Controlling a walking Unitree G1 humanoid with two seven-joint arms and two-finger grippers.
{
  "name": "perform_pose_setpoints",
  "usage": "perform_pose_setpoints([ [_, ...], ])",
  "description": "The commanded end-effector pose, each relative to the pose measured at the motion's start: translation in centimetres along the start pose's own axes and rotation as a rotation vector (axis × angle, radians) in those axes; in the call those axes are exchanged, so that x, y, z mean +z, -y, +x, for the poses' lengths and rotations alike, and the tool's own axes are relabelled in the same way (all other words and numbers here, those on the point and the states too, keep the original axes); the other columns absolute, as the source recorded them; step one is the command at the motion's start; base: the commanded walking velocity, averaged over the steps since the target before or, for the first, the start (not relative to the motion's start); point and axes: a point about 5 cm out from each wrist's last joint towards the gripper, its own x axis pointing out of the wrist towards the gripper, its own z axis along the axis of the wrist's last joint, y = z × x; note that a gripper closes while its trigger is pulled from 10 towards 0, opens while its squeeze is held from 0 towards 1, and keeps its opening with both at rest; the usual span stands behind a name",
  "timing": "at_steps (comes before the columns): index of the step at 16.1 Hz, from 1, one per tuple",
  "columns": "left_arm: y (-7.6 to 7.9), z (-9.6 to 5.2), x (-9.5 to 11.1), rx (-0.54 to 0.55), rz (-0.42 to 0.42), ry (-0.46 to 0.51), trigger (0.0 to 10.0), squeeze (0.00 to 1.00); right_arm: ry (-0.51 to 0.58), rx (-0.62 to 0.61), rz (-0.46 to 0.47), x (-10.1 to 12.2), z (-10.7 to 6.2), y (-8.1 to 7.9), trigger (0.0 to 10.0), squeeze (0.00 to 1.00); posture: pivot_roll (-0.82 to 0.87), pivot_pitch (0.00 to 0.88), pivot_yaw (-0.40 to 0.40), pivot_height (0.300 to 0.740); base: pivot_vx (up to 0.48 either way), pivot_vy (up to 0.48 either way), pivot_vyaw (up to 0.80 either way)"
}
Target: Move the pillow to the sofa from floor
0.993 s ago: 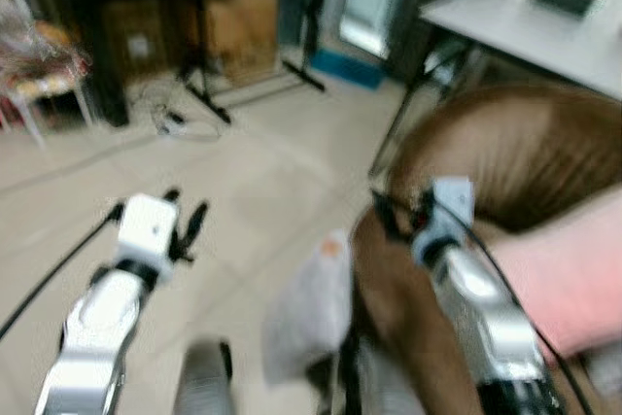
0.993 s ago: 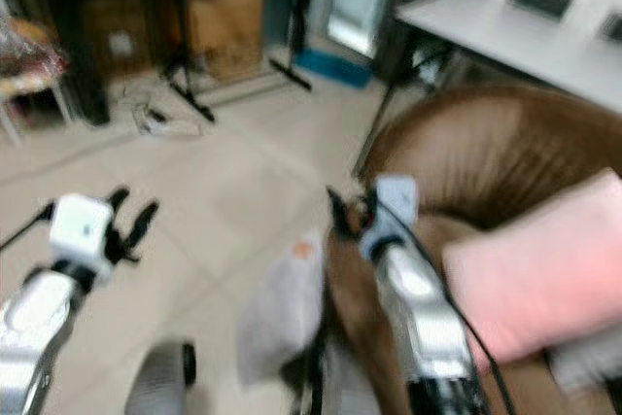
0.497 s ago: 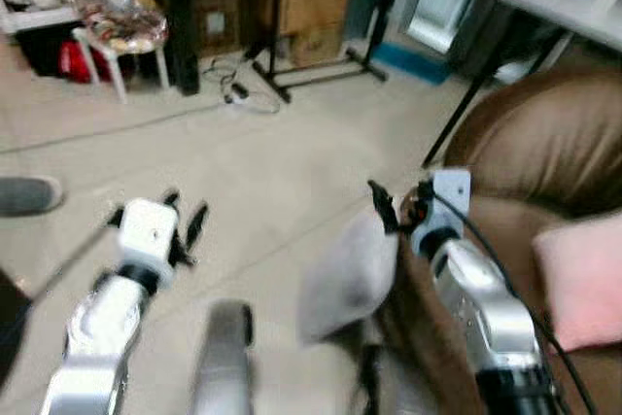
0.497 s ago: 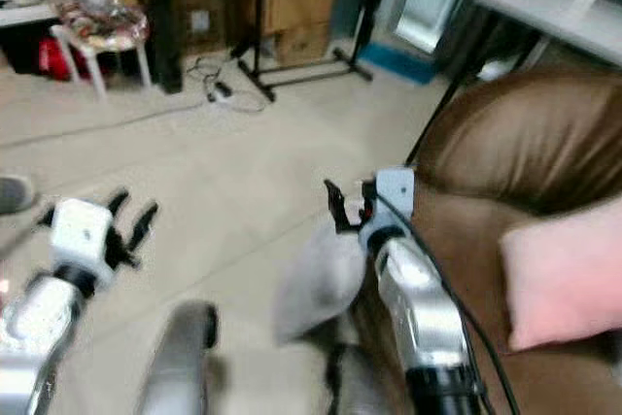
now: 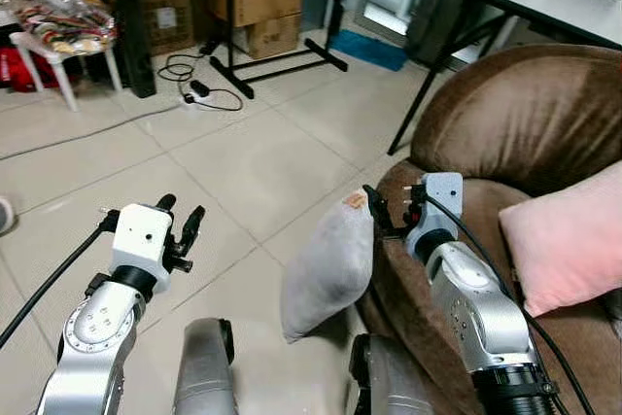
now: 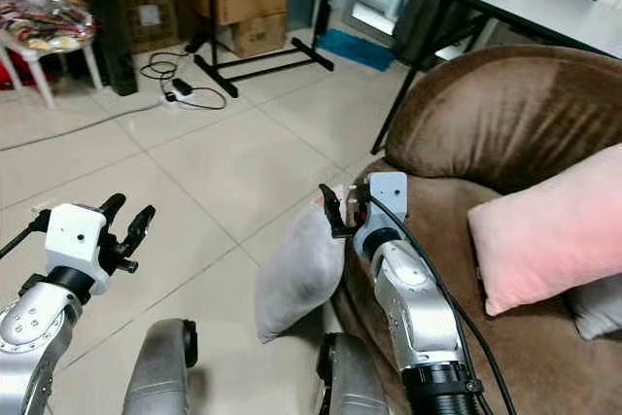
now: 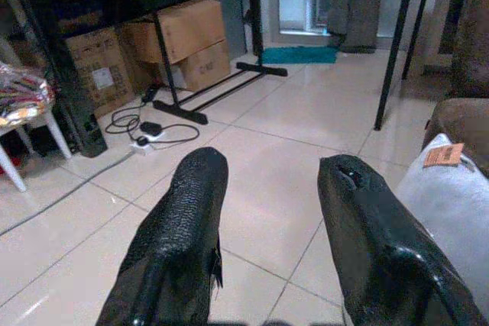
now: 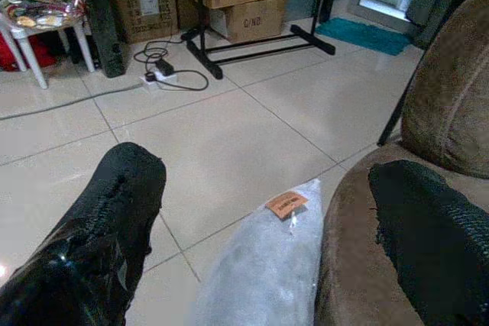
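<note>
**Inspector:** Location of the grey pillow (image 5: 328,267)?

**Onlooker:** It stands on end on the tiled floor (image 5: 243,167), leaning against the near-left arm of the brown sofa (image 5: 525,133). Its long axis runs roughly upright, tilted slightly, with an orange tag (image 8: 285,204) at the top corner. It is not yet on the seat.

**Inspector:** Which arm is nearer?

**Onlooker:** The right one, plainly. The right gripper (image 5: 389,209) hovers just above the top of the pillow, over the line where pillow meets sofa arm. In its wrist view the pillow's top lies below and between the two black fingers (image 8: 99,242), which are spread wide and hold nothing. I cannot tell whether either finger touches the fabric.

**Inspector:** And the left?

**Onlooker:** The left gripper (image 5: 180,228) hangs over bare floor, well apart from the pillow, which lies to its right. Its fingers are parted and empty as well.

**Inspector:** What does the coming move depend on?

**Onlooker:** In my judgement, a short descent of the right gripper onto the top edge, one finger on each face of the pillow, then a lift rightward over the sofa arm. The pink pillow (image 5: 564,240) already occupies the seat further right.
</note>
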Motion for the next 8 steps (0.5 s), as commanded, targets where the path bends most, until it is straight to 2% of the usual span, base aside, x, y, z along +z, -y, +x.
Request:
perform_pose_setpoints([
  [1,0.16,0.20,0.68,-0.011,0.001,0.031,10.0,0.00,0.007,-0.011,-0.010,0.22,-0.08,0.46,10.0,0.00,0.10,0.000,-0.144,0.576,0.289,0.000,0.00],
  [5,0.17,0.15,0.68,-0.016,-0.005,0.031,10.0,0.00,0.005,-0.009,-0.011,0.18,-0.10,0.40,10.0,0.00,0.10,0.000,-0.144,0.576,0.304,0.000,0.00],
  [6,0.18,0.16,0.70,-0.019,-0.006,0.032,10.0,0.00,0.000,0.017,-0.066,0.21,-0.03,0.21,10.0,0.00,0.10,0.000,-0.143,0.576,0.311,0.000,0.00],
  [8,0.21,0.17,0.70,-0.021,-0.006,0.031,10.0,0.00,-0.005,0.044,-0.094,0.10,-0.08,-0.20,10.0,0.00,0.10,0.000,-0.142,0.576,0.313,0.000,0.80],
])
